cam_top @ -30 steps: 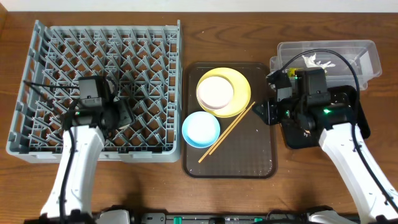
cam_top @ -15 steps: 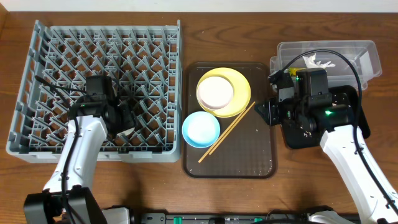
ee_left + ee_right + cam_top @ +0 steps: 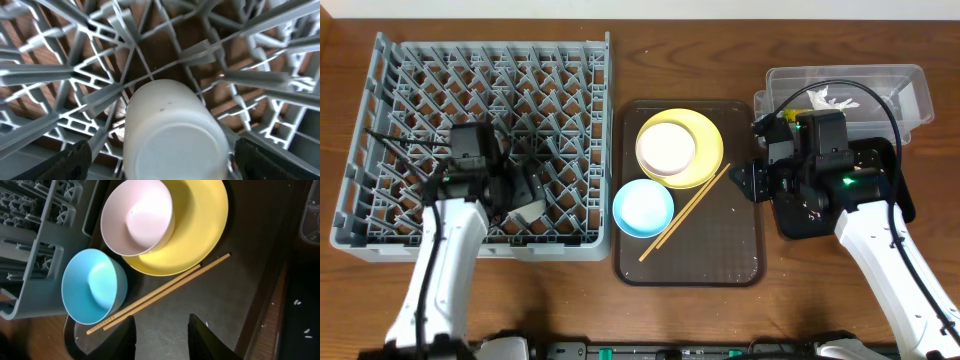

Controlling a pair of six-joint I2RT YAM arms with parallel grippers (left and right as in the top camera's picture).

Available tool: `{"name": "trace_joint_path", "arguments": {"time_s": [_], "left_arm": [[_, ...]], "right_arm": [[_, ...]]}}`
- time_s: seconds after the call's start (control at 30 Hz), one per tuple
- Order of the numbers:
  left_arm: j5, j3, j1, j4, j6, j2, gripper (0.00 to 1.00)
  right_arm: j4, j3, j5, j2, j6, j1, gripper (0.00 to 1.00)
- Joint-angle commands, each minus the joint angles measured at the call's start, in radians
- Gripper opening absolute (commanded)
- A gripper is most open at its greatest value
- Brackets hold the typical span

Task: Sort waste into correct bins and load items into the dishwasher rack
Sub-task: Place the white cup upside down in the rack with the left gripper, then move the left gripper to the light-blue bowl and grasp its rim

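**Left arm.** The dishwasher rack (image 3: 390, 100), a grey moulded-plastic crate with a lattice floor and tapered upright pegs, lay on the wooden table (image 3: 720, 50). The small white cup (image 3: 172, 132), smooth and cylindrical, sat among the pegs near the rack's front edge with its closed base toward the wrist camera. Its rim was hidden beneath it. The left gripper (image 3: 162, 160) hung over the cup with its fingers (image 3: 75, 160) spread wider than the cup. The left-hand finger stood clear of it. Whether the other touched it could not be told.

**Right arm.** The right gripper (image 3: 161, 340) hovered above the matte brown serving tray (image 3: 210, 310), its dark fingers parted with nothing between them. On that tray the glossy white bowl (image 3: 137, 217) rested on the round yellow plate (image 3: 200, 225). The light blue bowl (image 3: 95, 285) stood just beside the plate. The wooden chopsticks (image 3: 160, 292) lay diagonally, side by side. The arm covered much of the black tray (image 3: 302, 330), on which lay pale specks (image 3: 296, 301) too small to identify. A crumpled tissue (image 3: 830, 98) lay in the clear tub (image 3: 895, 85).
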Motion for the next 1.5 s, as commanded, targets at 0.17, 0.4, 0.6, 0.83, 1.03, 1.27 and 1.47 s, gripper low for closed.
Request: {"name": "trace_joint_path", "arguments": {"time_s": [0.17,0.4,0.6,0.83,1.03,1.27,1.47], "left_arm": [[0.116,0.037,-0.004,-0.01,0.01,-0.132,0.94],[0.115,0.188,-0.136,-0.055,0.022,-0.108,0.98],[0.087,0.273,-0.31,-0.055,0.026,-0.036,0.99],[0.085,0.273,-0.568,-0.062,0.016,0.072,1.0],[0.085,0.273,-0.737,-0.045,-0.035,0.217,1.0],[0.085,0.273,-0.838,0.025,-0.07,0.377,1.0],[0.085,0.273,-0.861,0.055,-0.069,0.46,0.89]], "right_arm": [[-0.007,0.021,0.034,-0.013,-0.014,0.003,0.34],[-0.046,0.021,0.113,-0.013,-0.013,0.003,0.45],[-0.114,0.021,0.24,-0.013,0.004,0.002,0.49],[-0.183,0.021,0.412,-0.013,0.12,-0.027,0.49],[-0.218,0.021,0.477,-0.013,0.213,-0.071,0.49],[-0.221,0.021,0.477,-0.013,0.212,-0.074,0.51],[-0.224,0.021,0.477,-0.013,0.213,-0.074,0.5]]}}
